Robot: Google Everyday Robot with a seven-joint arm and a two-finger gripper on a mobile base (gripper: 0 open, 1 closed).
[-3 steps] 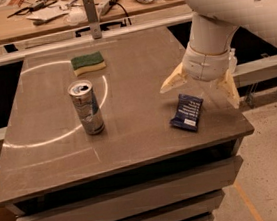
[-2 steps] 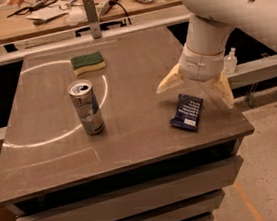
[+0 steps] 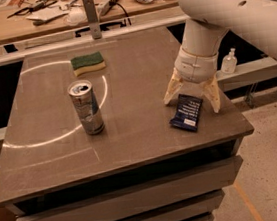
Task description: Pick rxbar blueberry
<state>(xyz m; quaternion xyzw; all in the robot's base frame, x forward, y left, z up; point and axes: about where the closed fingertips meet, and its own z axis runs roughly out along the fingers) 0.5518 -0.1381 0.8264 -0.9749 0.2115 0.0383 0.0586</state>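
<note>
One end effector (image 3: 192, 104), spread wide, straddling rxbar blueberry (image 3: 186, 114), arm (image 3: 216, 2) cropped top-right

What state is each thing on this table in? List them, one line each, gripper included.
gripper: open, fingers spread either side of the bar's far end, not gripping it.
rxbar blueberry: lying flat near the right edge of the table, not lifted.
can: standing upright, left of centre.
sponge: lying flat, green side up, towards the back.
</note>
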